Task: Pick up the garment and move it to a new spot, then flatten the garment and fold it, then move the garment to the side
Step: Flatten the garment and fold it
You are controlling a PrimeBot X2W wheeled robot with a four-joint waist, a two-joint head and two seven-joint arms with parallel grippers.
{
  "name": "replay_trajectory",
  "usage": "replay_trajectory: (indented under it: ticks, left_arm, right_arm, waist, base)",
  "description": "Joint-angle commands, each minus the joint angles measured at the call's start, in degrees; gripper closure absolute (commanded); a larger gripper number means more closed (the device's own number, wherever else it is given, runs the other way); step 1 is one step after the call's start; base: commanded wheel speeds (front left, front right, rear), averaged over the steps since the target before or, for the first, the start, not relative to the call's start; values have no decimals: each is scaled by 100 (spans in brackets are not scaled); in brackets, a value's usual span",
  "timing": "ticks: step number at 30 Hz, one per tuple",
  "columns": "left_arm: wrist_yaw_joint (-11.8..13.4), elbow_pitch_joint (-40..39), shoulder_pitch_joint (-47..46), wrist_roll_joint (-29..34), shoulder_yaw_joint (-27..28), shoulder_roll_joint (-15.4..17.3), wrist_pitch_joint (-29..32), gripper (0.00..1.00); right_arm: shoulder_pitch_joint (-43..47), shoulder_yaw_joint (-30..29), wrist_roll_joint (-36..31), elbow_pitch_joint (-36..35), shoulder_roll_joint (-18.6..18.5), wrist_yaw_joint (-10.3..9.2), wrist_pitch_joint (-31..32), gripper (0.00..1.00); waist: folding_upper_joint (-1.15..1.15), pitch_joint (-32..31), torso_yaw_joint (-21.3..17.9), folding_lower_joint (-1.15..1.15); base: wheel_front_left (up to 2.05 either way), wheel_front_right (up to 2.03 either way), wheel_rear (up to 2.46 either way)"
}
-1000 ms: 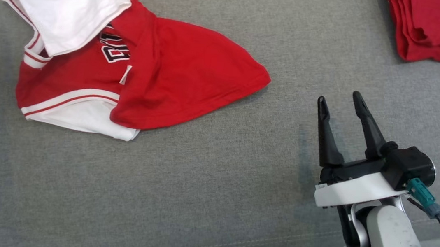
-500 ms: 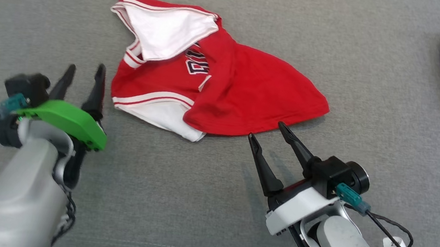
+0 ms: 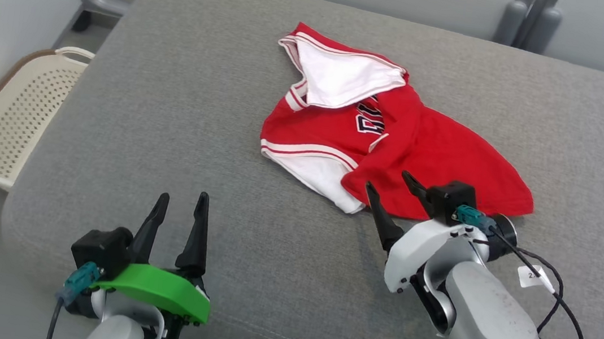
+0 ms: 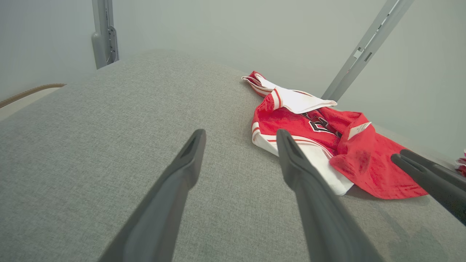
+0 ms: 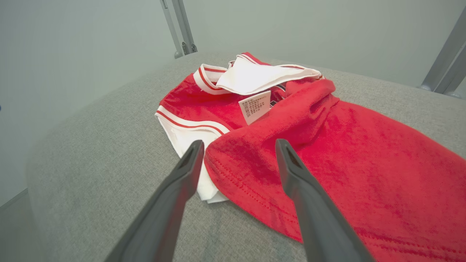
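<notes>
Your right gripper [image 3: 388,180], fingers spread and empty, hangs at the near hem of the crumpled red-and-white jersey [image 3: 451,158] on the grey cushion [image 3: 171,120]. Your left gripper [image 3: 183,196], likewise spread, sits well apart. Lifting, flattening and folding all remain.

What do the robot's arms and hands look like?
Pale grey arms; each hand has two long, dark, tapering fingers. The left hand has a green bracket, the right hand a white bracket, plus a teal plug and tagged black cable.

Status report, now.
Left pincer open, empty. Right pincer open at near hem of garment, no grip. Crumpled on grey cushion. Nothing blocking.
</notes>
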Motion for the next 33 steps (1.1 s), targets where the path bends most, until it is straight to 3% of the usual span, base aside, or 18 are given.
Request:
replay_trajectory:
  ticks: [1, 10, 11, 14, 15, 18, 19, 25, 33]
  left_arm:
    - [62, -129, 148, 75, 21, -47, -14, 0]
    - [77, -519, 416, 179, 11, -211, -15, 0]
    - [65, -526, 406, 190, 8, -230, -15, 0]
    - [30, -540, 371, 198, 16, -283, -15, 0]
    - [16, -545, 363, 203, 24, -304, -15, 0]
    - [-28, -529, 352, 232, 48, -369, -15, 0]
    - [-37, -526, 346, 245, 63, -384, -16, 0]
    - [-73, -575, 418, 334, 222, -435, -16, 0]
    - [-102, -656, 548, 498, 386, -487, -16, 0]
  right_arm:
    - [-138, -60, -59, 231, -24, -4, 29, 0]
    - [-886, -466, -262, 1790, -27, -4, 43, 0]
    - [-971, -504, -328, 1943, -29, -4, 44, 8]
    - [-1173, -612, -475, 2354, -25, -4, 19, 50]
    - [-1228, -660, -530, 2479, -28, -4, 13, 54]
    - [-1375, -735, -684, 2744, -25, -4, -29, 78]
    - [-1424, -766, -741, 2807, -25, -4, -51, 100]
    - [-1612, -981, -850, 2846, -26, -4, -300, 100]
    - [-1843, -1262, -499, 2235, -64, -4, -422, 100]
  waist:
    - [0, -220, 429, 0]
    - [0, -11, 828, 0]
    - [0, 20, 862, 0]
    - [0, 105, 954, 0]
    - [0, 130, 976, 0]
    - [0, 194, 1023, 0]
    - [0, 212, 1025, 0]
    - [0, 238, 894, 0]
    - [0, 200, 412, 0]
  base:
    - [0, 0, 0]
    - [0, 0, 0]
    - [0, 0, 0]
    - [0, 0, 0]
    - [0, 0, 0]
    - [0, 0, 0]
    - [0, 0, 0]
    - [0, 0, 0]
    - [0, 0, 0]
